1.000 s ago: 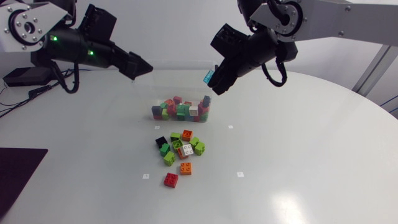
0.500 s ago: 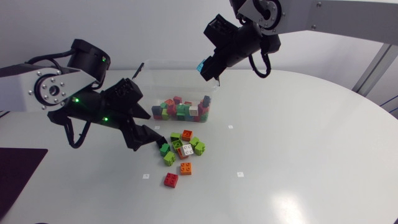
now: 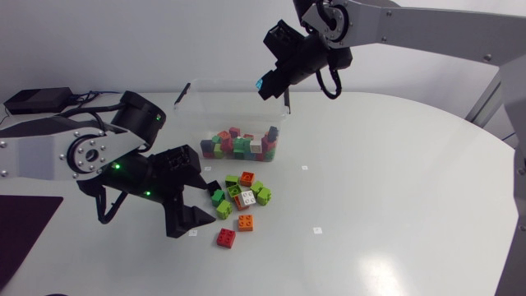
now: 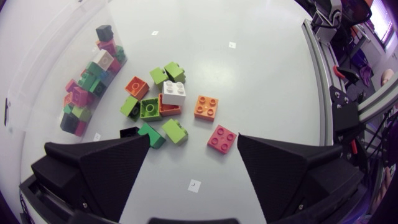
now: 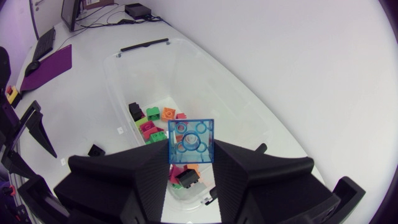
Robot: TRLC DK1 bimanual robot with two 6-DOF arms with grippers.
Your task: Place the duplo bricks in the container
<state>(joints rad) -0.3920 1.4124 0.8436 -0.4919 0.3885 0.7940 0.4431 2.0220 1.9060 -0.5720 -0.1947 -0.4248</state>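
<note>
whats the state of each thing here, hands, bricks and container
left hand, open, empty
right hand, shut on the blue brick
blue brick, held over the container
container, open-topped, partly filled with bricks
loose bricks, lying on the table beside the container

The head camera looks down from high on the whole table [image 3: 394, 205]. The left wrist camera hangs close over the loose duplo bricks [image 4: 173, 92]. The right wrist camera looks down into the clear container [image 5: 186, 81]. All three see it.
</note>
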